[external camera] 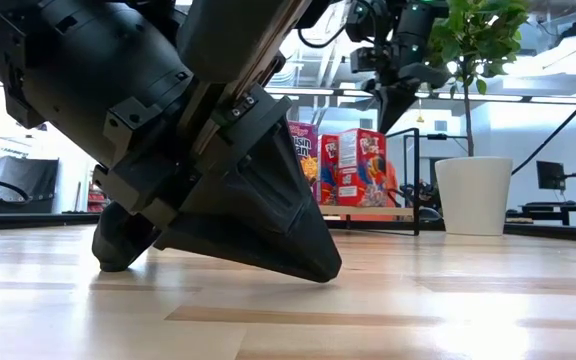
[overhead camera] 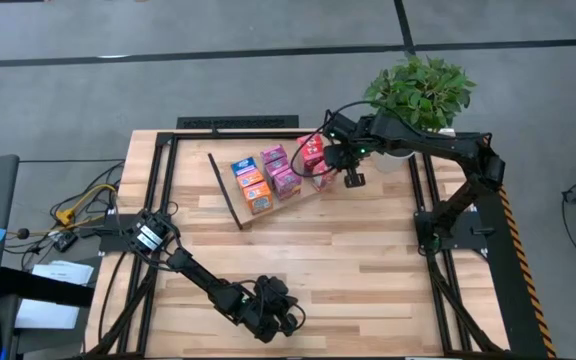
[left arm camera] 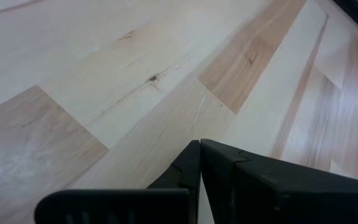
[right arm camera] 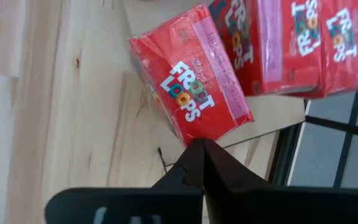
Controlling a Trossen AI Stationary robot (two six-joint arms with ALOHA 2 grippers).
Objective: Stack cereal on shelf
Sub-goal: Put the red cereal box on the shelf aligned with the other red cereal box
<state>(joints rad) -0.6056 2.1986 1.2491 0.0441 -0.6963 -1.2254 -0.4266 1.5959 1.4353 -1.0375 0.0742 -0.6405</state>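
High view: right gripper [overhead camera: 352, 178], fingers pressed together and empty, hovers just beside the cereal boxes [overhead camera: 268, 178] on the shelf [overhead camera: 230, 198]; left gripper [overhead camera: 286, 322] rests on the table [overhead camera: 368, 260], fingers together. Right wrist view: a red box [right arm camera: 191, 73] sits askew; straightening it likely comes next.

Left gripper [left arm camera: 200, 163] closed, tips low over slatted wooden tabletop [left arm camera: 104, 74].

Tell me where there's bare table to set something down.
Most free: the wide wooden stretch between the shelf and the left hand, which rests shut near the front edge. The front right corner is bare too. Crowded: the back, where cereal boxes fill the shelf, the shut right hand hovers, and a potted plant stands.
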